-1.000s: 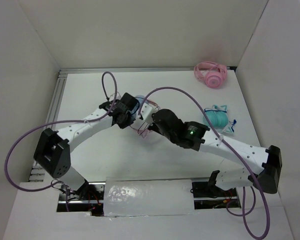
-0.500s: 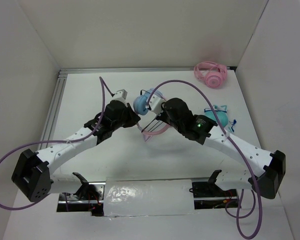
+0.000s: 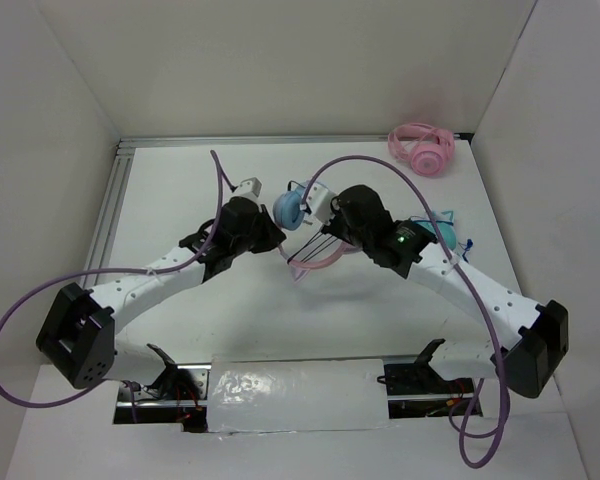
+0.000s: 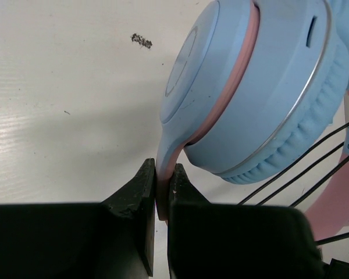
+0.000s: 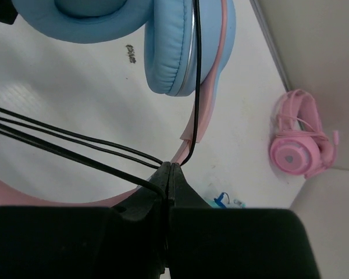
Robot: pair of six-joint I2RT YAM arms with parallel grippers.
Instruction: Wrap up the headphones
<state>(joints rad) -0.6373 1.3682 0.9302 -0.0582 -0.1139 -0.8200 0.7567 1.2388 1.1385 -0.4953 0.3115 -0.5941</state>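
The headphones (image 3: 290,208) have light blue ear cups (image 4: 262,87) and a pink headband (image 3: 318,262); they are held between both arms at mid table. My left gripper (image 4: 161,192) is shut on the pink-and-blue arm of one ear cup. My right gripper (image 5: 170,174) is shut on the thin black cable (image 5: 196,75), which runs up across the other blue cup (image 5: 183,40). Several cable strands (image 5: 58,139) stretch left across the headband. In the top view the left gripper (image 3: 276,235) and right gripper (image 3: 315,215) sit close together.
All-pink headphones (image 3: 421,148) lie at the back right corner, also in the right wrist view (image 5: 302,142). Teal headphones (image 3: 438,233) lie at the right, partly under the right arm. Purple arm hoses loop over both arms. White walls enclose the table.
Both arms have moved slightly, still near mid table with the headphones. The cable now runs in more strands across the headband. The left arm swung back to the right.
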